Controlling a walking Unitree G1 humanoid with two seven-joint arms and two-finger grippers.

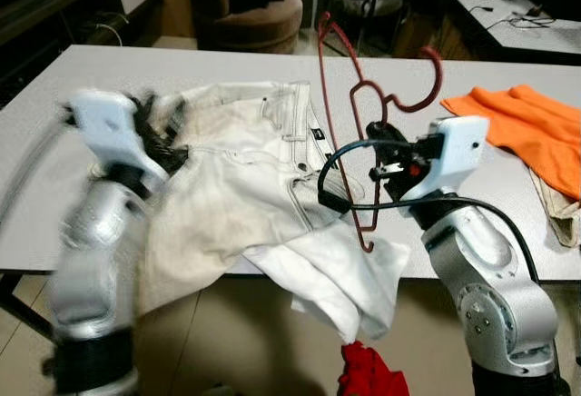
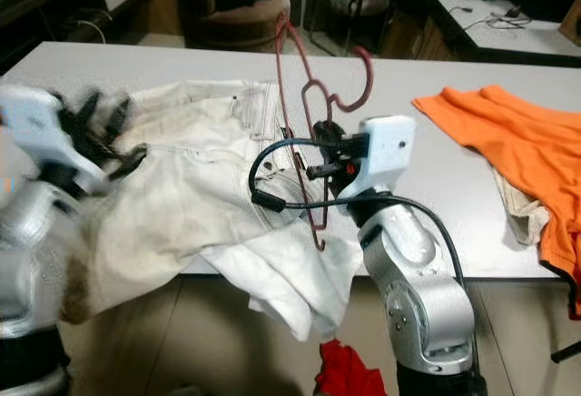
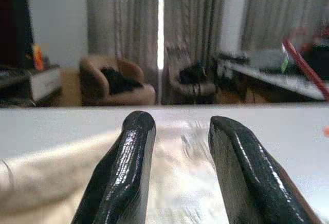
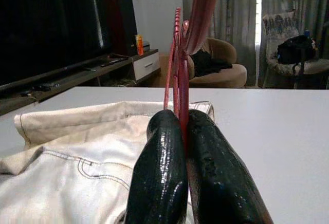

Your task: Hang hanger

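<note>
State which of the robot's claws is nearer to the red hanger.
The right. The right claw is shut on the red hanger, holding it upright above the white trousers. The left claw, open, sits across the trousers, apart from the hanger.

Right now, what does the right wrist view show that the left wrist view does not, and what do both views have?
Right wrist view: the right gripper, its fingers shut on the red hanger, and the stitched seams of the white trousers. Left wrist view: the left gripper with its fingers apart and nothing between them. Both share the white table, the pale trousers and the brown armchair behind.
</note>
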